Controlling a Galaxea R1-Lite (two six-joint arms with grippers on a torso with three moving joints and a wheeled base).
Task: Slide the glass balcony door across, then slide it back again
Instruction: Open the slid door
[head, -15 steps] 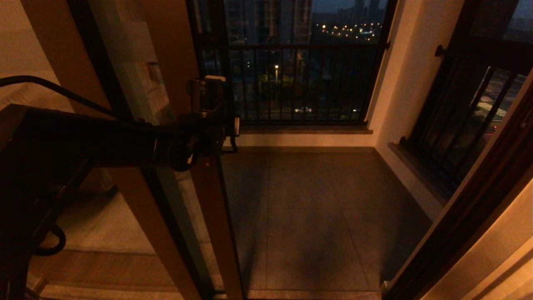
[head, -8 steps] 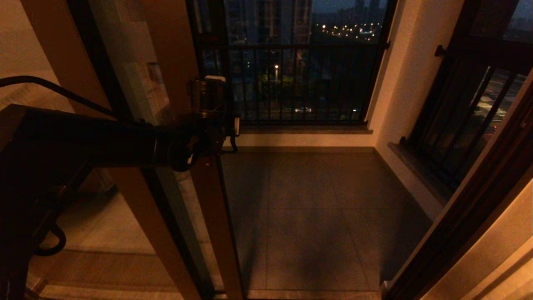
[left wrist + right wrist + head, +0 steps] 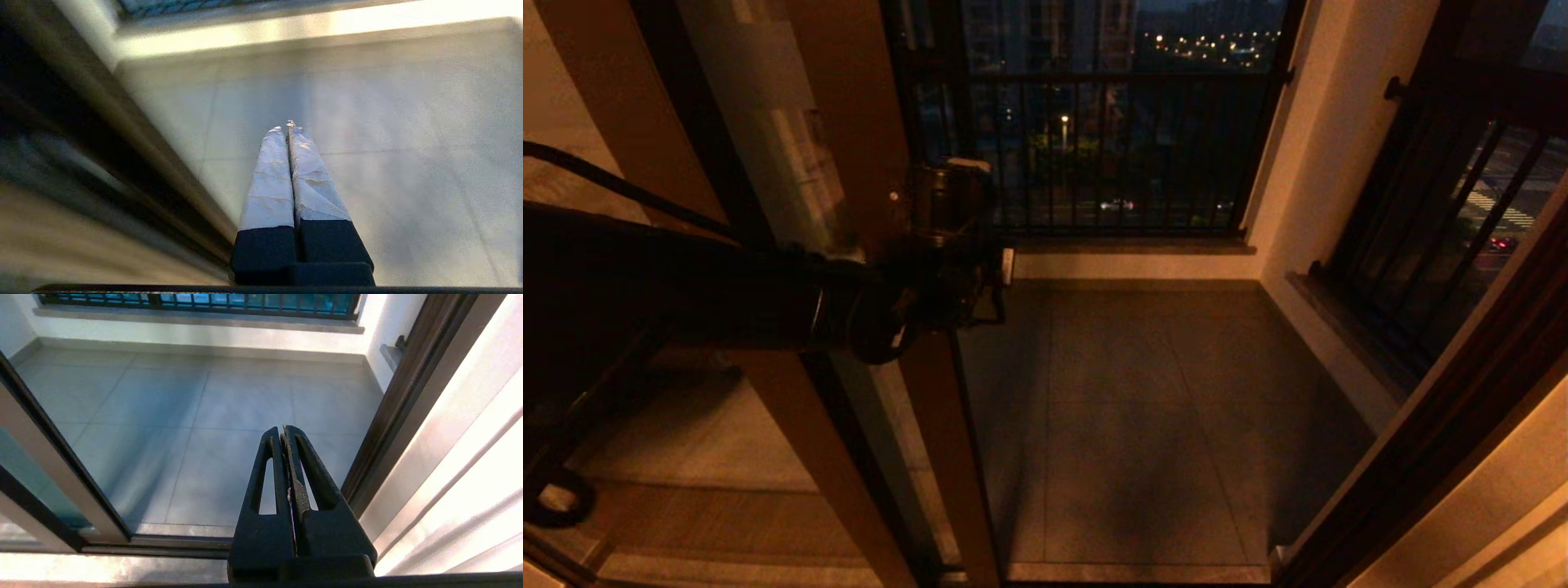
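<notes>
The glass balcony door (image 3: 931, 425) stands at the left, its dark reddish-brown stile running down to the floor track and a frosted band (image 3: 768, 106) high on the glass. My left gripper (image 3: 984, 302) is at the door's open edge, at mid height, on the doorway side of the stile. In the left wrist view its taped fingers (image 3: 269, 175) are shut on nothing and point at the balcony floor, with the door frame (image 3: 122, 134) close beside them; contact cannot be told. My right gripper (image 3: 282, 430) is shut and empty, on the room side of the doorway.
The doorway opens onto the tiled balcony floor (image 3: 1143, 408). A black-barred railing window (image 3: 1111, 147) closes the far side and another (image 3: 1445, 220) the right. The dark door jamb (image 3: 408, 396) rises at the right. The floor track (image 3: 175, 545) runs below the right gripper.
My left arm and gripper have shifted a little to the right and lower in the head view. The door's edge looks about where it was.
</notes>
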